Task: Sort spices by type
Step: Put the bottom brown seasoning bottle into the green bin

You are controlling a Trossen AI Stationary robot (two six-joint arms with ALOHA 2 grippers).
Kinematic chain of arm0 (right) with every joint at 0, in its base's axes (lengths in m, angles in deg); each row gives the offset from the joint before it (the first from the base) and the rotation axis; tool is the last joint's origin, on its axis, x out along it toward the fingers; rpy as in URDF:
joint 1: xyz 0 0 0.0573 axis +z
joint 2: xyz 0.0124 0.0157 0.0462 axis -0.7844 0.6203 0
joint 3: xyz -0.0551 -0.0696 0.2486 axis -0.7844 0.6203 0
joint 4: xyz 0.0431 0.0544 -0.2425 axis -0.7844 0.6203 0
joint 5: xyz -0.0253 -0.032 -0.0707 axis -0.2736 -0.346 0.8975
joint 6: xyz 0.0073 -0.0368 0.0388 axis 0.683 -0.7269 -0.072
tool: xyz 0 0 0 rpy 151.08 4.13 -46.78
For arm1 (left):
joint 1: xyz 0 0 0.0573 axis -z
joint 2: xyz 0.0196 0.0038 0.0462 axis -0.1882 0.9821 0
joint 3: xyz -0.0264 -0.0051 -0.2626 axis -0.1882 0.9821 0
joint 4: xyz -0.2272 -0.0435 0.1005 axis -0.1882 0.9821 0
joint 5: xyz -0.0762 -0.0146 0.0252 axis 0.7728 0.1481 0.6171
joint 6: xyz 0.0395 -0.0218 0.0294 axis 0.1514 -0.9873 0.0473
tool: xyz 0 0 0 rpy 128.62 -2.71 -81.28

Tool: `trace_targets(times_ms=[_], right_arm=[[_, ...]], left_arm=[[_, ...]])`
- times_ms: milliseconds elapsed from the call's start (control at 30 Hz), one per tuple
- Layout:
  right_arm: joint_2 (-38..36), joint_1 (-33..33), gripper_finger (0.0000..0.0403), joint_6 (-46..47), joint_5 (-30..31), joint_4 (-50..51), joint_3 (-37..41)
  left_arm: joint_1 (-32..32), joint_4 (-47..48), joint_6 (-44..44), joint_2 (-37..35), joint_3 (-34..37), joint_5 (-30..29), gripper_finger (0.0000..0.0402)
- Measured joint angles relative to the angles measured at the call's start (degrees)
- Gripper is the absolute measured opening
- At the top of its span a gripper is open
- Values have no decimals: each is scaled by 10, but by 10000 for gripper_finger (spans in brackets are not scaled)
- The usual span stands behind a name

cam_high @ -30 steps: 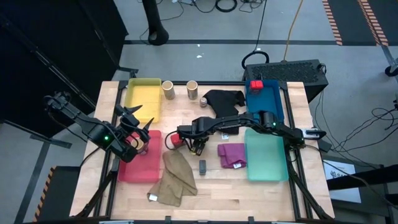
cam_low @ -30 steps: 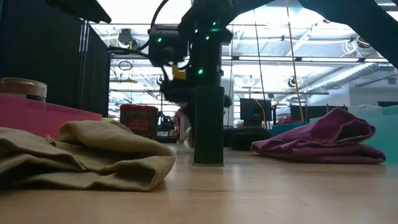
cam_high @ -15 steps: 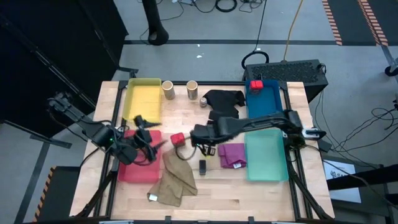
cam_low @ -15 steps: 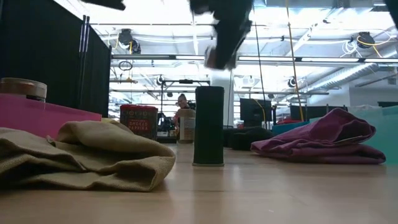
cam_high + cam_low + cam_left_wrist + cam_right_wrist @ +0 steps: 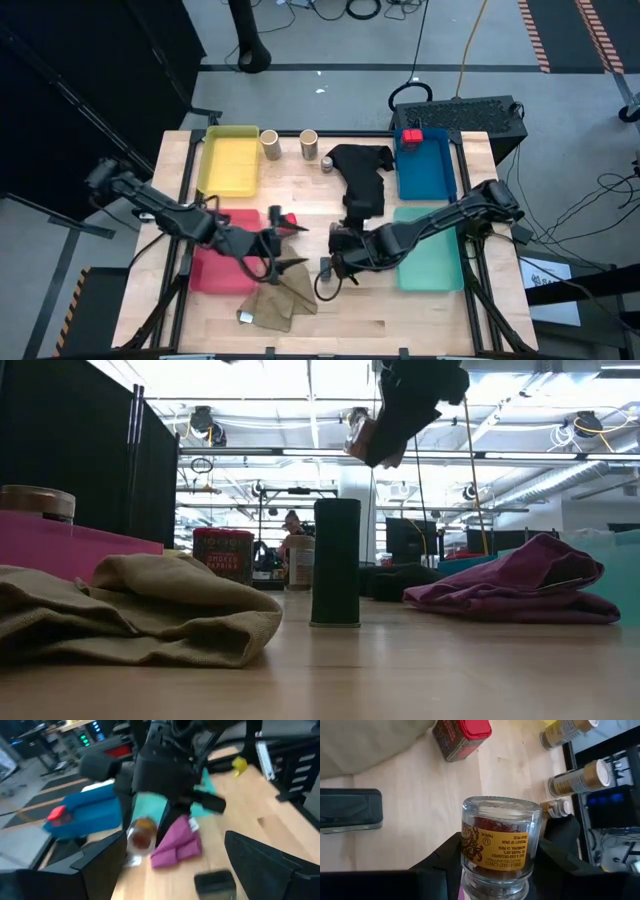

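My right gripper (image 5: 341, 262) hangs over the table's near middle, shut on a small glass jar (image 5: 499, 840) with a yellow label. The jar also shows high in the low view (image 5: 366, 437). A dark grey block (image 5: 325, 266) stands upright on the wood just left of it. My left gripper (image 5: 294, 246) is open above the khaki cloth (image 5: 276, 298), facing the right gripper. A red box (image 5: 277, 216) stands on the wood. Two tan cylinders (image 5: 271, 145) (image 5: 309, 143) and a tiny grey jar (image 5: 327, 163) stand near the far edge. Another red box (image 5: 411, 136) sits on the blue tray (image 5: 426, 170). My right gripper pinches the glass jar between its two fingers (image 5: 445, 862), at the end nearest the wrist (image 5: 495, 877). It comes at the jar slanting down from the table's right. The jar is lifted clear and tilted, its free end (image 5: 501, 806) pointing away from the gripper.
Yellow tray (image 5: 230, 162) far left, red tray (image 5: 222, 268) near left with a round jar (image 5: 37, 501) in it, teal tray (image 5: 432, 262) near right. A black cloth (image 5: 362, 172) lies at the far middle. A purple cloth (image 5: 177, 845) lies under the right arm. Both arms crowd the centre.
My right gripper has risen from the table beside the red box, carrying the jar up. It has moved toward the table's right, still on the far side of the dark block. My left gripper has swung from over the red tray toward the table's right and now hangs over the khaki cloth.
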Motion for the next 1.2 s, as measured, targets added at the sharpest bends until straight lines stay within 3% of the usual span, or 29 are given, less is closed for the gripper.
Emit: trace_targets(times_ms=[233, 533, 767, 1200], right_arm=[[-2, 11, 159, -4, 15, -23, 5], [-2, 11, 159, -4, 12, -27, 5], [-2, 11, 159, -4, 10, -27, 5], [-2, 11, 159, -3, -7, -38, 5]], left_arm=[[-70, -92, 2, 81, 0, 83, 342], [-131, -123, -13, 134, 0, 125, 342], [-139, -152, -12, 157, 0, 161, 340], [-140, -151, -10, 153, 0, 180, 231]])
